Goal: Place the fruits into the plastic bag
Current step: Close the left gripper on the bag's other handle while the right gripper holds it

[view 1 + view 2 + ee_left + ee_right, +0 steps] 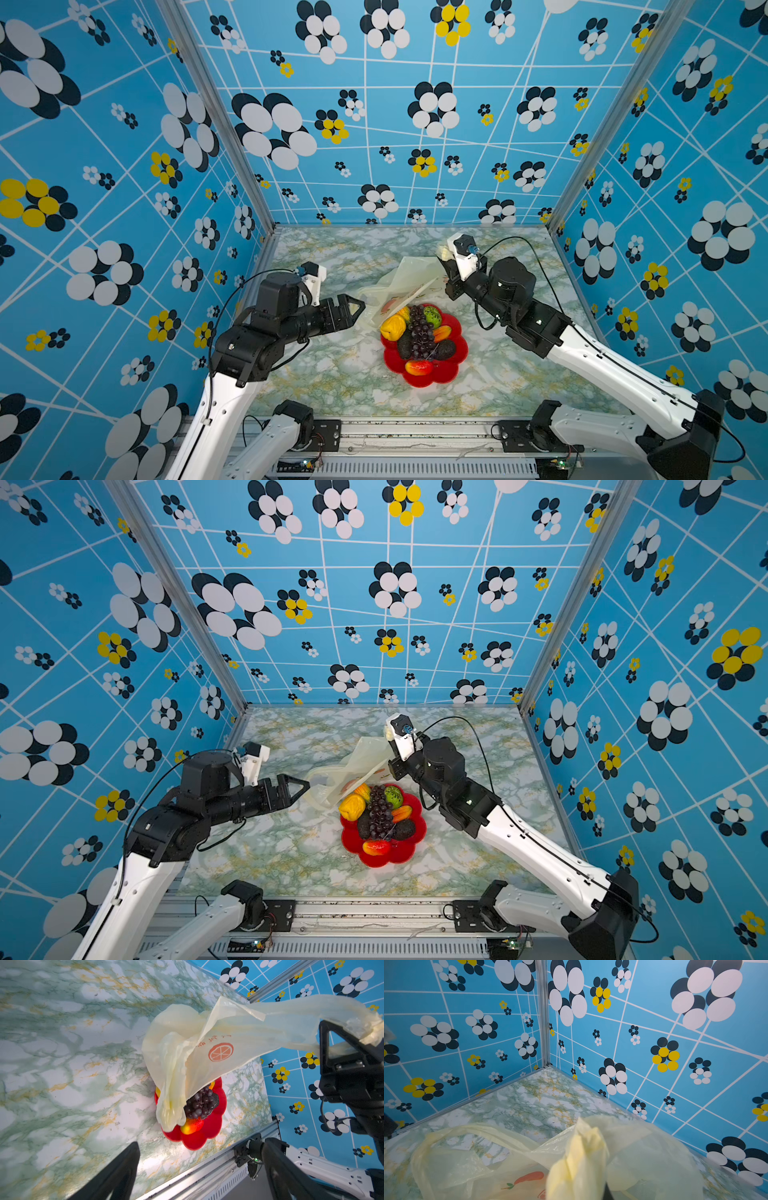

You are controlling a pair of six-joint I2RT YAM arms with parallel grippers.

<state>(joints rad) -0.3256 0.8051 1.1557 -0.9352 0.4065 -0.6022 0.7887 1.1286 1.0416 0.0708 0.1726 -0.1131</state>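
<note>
You have bagged nothing so far: all the fruits (419,332) sit on the red plate (451,374) near the table's (332,374) middle. Your right gripper (367,1040) pinches the plastic bag (409,278), holding it above the plate's far edge. Your left gripper (355,309) gapes wide and empty beside the bag.
</note>
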